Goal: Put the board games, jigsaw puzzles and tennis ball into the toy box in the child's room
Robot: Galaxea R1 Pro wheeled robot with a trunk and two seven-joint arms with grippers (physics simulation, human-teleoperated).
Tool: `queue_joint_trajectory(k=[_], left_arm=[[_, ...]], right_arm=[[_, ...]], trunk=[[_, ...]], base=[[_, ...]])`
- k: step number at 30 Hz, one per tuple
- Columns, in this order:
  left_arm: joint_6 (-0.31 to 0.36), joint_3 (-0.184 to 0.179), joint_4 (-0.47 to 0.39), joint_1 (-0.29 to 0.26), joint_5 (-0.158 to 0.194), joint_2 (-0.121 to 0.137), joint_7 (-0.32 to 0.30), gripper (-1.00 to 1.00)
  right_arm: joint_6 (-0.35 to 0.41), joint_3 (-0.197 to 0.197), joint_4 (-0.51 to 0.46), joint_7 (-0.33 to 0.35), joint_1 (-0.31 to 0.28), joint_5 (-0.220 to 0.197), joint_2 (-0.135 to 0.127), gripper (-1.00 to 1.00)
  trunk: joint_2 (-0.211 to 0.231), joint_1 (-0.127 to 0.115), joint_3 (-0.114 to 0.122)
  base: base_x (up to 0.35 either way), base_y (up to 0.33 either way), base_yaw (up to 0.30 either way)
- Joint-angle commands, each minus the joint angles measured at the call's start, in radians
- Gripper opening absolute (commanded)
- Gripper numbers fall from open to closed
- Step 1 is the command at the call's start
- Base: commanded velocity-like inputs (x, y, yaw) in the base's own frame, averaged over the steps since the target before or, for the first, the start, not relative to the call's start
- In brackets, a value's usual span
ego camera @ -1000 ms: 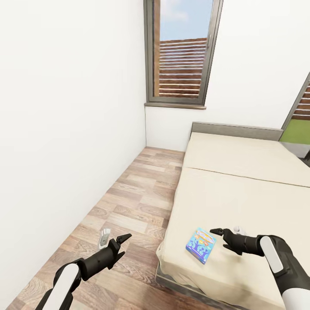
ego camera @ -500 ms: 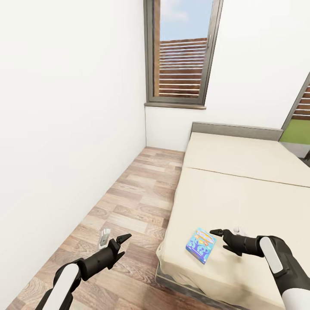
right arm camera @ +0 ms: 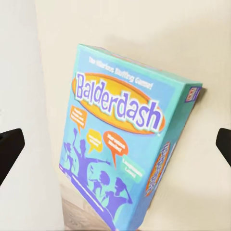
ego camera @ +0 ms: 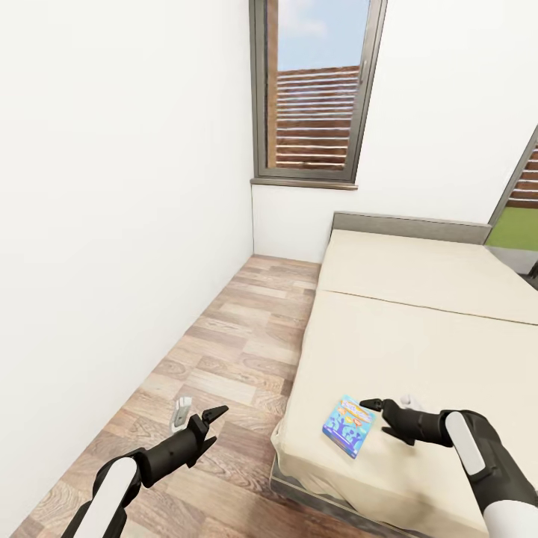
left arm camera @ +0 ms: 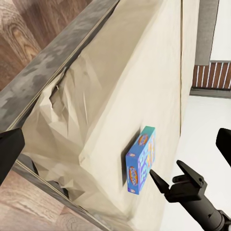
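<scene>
Blue board game (ego camera: 348, 424) flat on bed (ego camera: 418, 336), lower centre-right of head view, long axis slanting up-right; right gripper (ego camera: 381, 418) wide open beside it, empty — left gripper (ego camera: 211, 422) open, empty.

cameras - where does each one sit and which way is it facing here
Head view: on the robot's head, looking forward and down at the bed, floor, wall and window; both arms show, the left hand and right hand.
Left wrist view: by the left hand, looking across the bed's corner at the blue board game; the right hand shows too.
Right wrist view: by the right hand, looking along its dark fingertips at the blue board game.
Shared: all three see the blue board game lying on the bed.
</scene>
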Motion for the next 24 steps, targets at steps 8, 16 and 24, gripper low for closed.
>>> queue_joint_trajectory(k=[8,16,24], left_arm=[[0.005,0.001,0.000,-0.001,-0.003,0.000,-0.004,1.00],[0.005,0.001,0.000,-0.001,-0.002,-0.001,-0.004,1.00],[0.005,0.001,0.000,-0.001,-0.003,-0.001,-0.004,1.00]], right_arm=[[0.004,-0.002,0.004,0.011,-0.001,0.011,0.016,1.00],[0.004,-0.002,0.005,0.014,-0.001,0.010,0.019,1.00],[0.004,-0.002,0.006,0.016,-0.001,0.010,0.020,1.00]], trunk=[[0.000,0.000,-0.001],[0.000,0.000,-0.001],[0.000,0.000,-0.001]], base=[[0.000,0.000,0.000],[0.000,0.000,0.012],[0.000,0.000,0.033]])
